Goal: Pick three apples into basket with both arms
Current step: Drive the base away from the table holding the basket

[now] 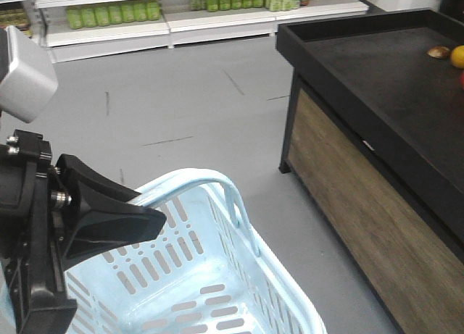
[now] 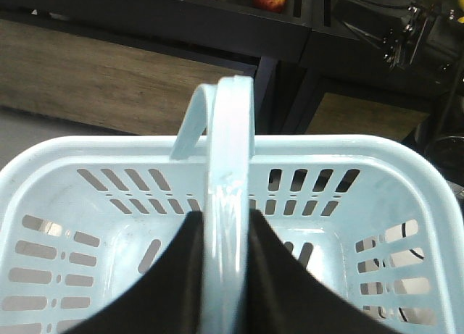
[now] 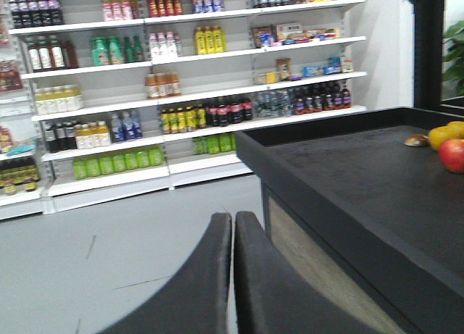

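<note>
Left gripper (image 2: 230, 229) clamps the hoop handle (image 2: 232, 131) of the pale-blue slotted plastic basket (image 2: 326, 147) for carrying; right gripper (image 3: 233, 229), pinched empty, faces a red apple (image 3: 452, 154) at two o'clock.

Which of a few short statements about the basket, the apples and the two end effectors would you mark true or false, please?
1. The left end effector grips the basket by its handle. True.
2. The basket already holds an apple. False: the part of its interior that shows is empty.
3. The right end effector carries an apple. False: its fingers are shut together with nothing between them, and a red apple lies on the black counter.
4. Stocked shelves stand in the background. True.
</note>
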